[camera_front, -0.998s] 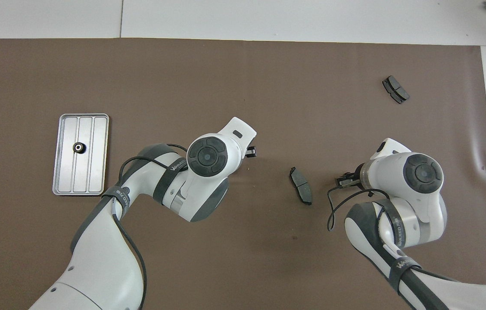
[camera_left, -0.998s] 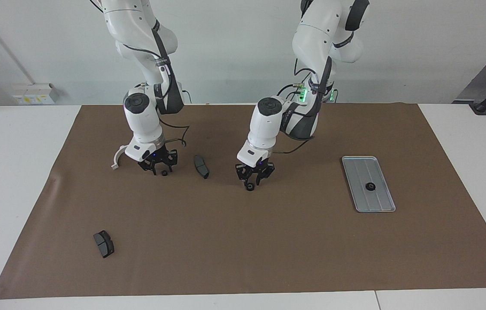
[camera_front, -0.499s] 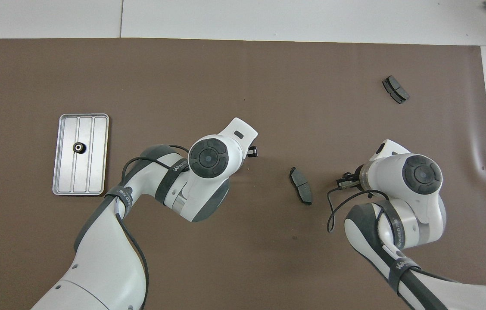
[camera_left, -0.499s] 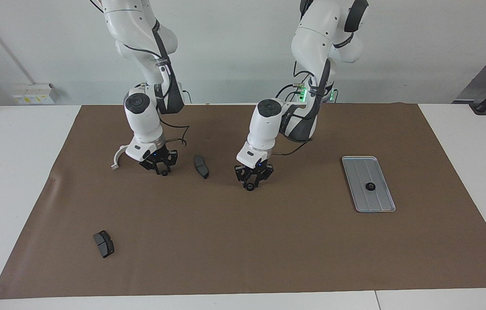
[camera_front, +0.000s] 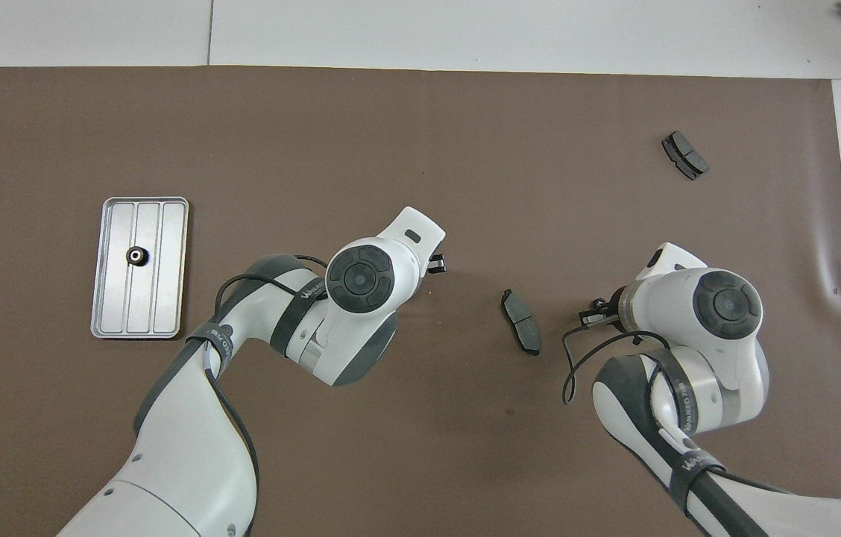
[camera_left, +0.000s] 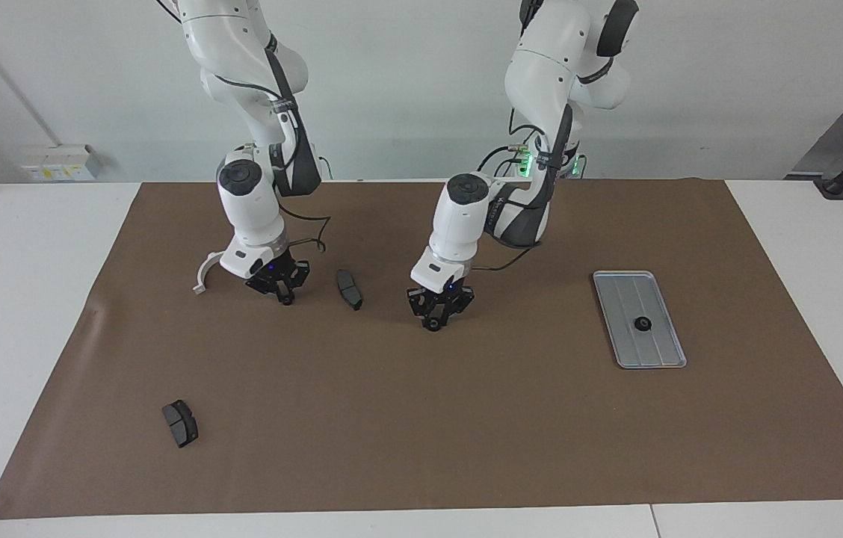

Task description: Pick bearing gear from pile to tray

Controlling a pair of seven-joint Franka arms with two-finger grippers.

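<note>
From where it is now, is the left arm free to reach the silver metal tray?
Probably yes. The left end effector, closing around a small black ring gear, is over bare brown mat, and nothing lies between it and the grooved silver metal tray.

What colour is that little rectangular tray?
Silver-grey metal with lengthwise grooves; the tray shows best in the overhead view.

Right gripper [camera_left: 285, 298] clamps a black gear [camera_left: 285, 301]; left gripper [camera_left: 433, 323] closes around another gear [camera_left: 433, 325] low over mat; tray [camera_left: 619, 295] holds one gear [camera_left: 643, 323].
</note>
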